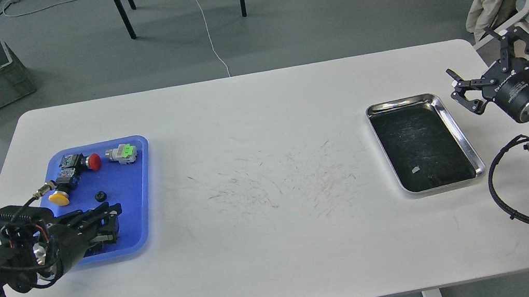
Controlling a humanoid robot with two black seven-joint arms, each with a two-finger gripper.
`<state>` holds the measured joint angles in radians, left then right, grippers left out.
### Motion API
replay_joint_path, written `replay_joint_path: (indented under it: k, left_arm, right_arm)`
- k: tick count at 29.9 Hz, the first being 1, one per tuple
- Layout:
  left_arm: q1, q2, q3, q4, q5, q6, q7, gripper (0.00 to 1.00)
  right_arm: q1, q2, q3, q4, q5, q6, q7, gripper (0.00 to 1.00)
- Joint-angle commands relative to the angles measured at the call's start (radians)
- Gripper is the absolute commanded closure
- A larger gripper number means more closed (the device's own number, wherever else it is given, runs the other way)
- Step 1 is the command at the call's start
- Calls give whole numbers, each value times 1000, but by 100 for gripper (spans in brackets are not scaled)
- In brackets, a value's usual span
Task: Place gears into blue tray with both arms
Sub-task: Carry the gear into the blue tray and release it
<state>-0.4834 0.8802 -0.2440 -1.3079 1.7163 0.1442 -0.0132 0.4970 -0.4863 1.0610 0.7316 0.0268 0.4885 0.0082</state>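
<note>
The blue tray lies at the table's left. One tiny black gear rests on its floor near the middle, apart from the gripper. My left gripper hovers low over the tray's near end, just in front of the gear. Its dark fingers merge, so I cannot tell whether they are open or shut. My right gripper hangs at the far right, off the table's edge, open and empty, with its claws spread wide.
Push-button switches with red, green and yellow caps sit at the tray's far end. A steel tray with a dark bottom lies at the right. A chair stands behind the right arm.
</note>
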Motion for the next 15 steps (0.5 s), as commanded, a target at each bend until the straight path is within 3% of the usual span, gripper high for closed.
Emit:
replay_joint_path:
  k: [1,6,9,13,15]
  left_arm:
    - [0,-7,2,12,0,0,1,75]
    - [-1,-18,-3,30,0,2,-1,44]
    - [-3,-15,-8,30,-6,17,-1,16]
    - [-36,-3,-27,29,-17,35,-2,4]
    - [-59,8,-79,26,-20,34,-7,3]
  right_arm:
    - [2,0,-1,-3,-2,0,1,3]
    - [2,0,-1,-4,-2,0,1,3]
    - [2,0,-1,-4,-2,0,1,3]
    - [5,0,-1,-1,-2,0,1,3]
    - [8,0,-1,0,-4,0,1,3]
